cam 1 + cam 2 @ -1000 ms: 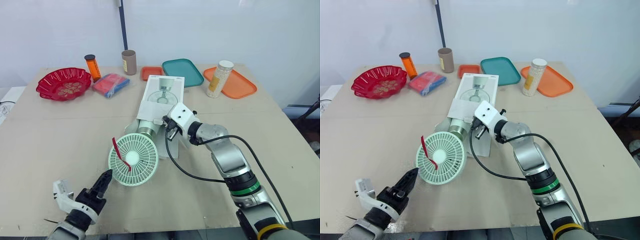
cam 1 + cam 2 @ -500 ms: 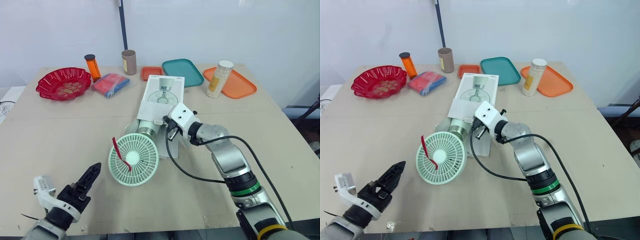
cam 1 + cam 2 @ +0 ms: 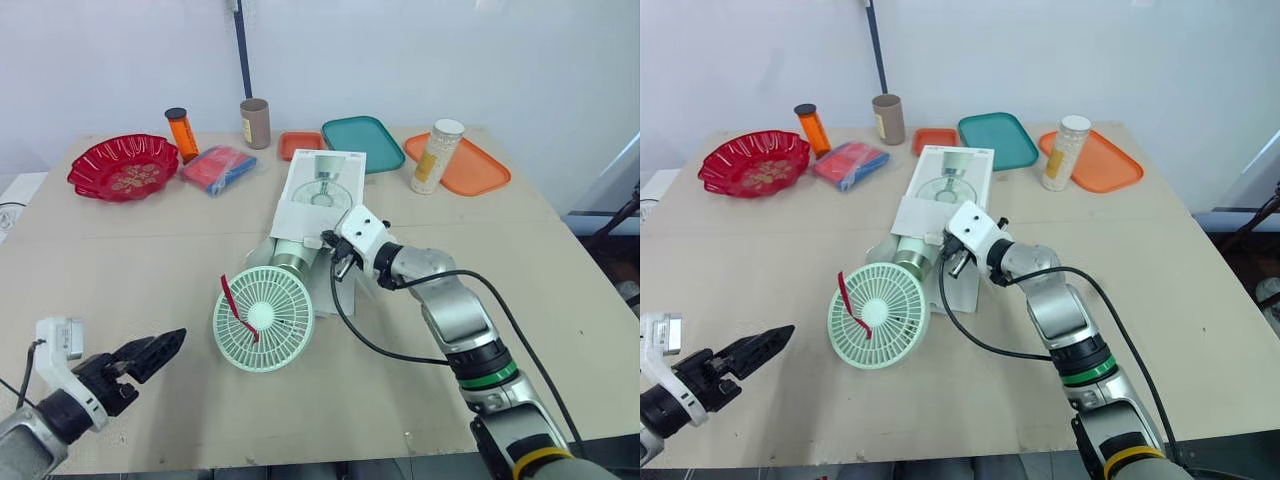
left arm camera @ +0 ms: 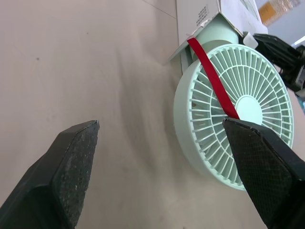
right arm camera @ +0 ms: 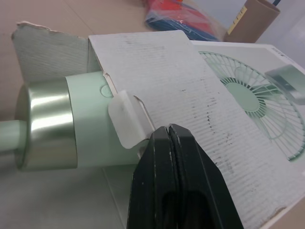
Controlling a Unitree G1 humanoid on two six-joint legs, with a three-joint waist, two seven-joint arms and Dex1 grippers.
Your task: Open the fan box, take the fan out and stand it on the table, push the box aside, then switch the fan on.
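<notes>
1. A beige wooden table [image 3: 120, 270] stands against a plain white wall [image 3: 450, 50].
2. A white cardboard fan box printed with a fan picture [image 3: 318, 195] lies flat near the table's middle, its open end towards the robot.
3. The mint-green round plastic fan [image 3: 265, 320] is partly out of the box. Its grille head rests on the table just in front of the open end, with a red strap [image 3: 240, 308] across its face. Its pale green body and silver metal ring [image 5: 45, 124] sit in the box mouth.
4. The right gripper [image 5: 167, 131] is at the box's open end beside the fan's body. Its two black fingers are pressed together, and their tips are next to a small white tab on the box edge.
5. The left gripper [image 3: 172, 341] hovers low near the table's front left, well apart from the fan, with its fingers spread wide.
6. Along the far side stand:
   - a red scalloped plastic bowl [image 3: 120, 168]
   - an orange pill bottle with a black cap [image 3: 181, 135]
   - a red and blue packet [image 3: 218, 167]
   - a brown cardboard tube [image 3: 254, 123]
   - a small orange tray [image 3: 298, 144]
   - a teal tray [image 3: 362, 138]
   - a larger orange tray [image 3: 478, 172], just behind a white-capped bottle of yellowish grains [image 3: 432, 157]
</notes>
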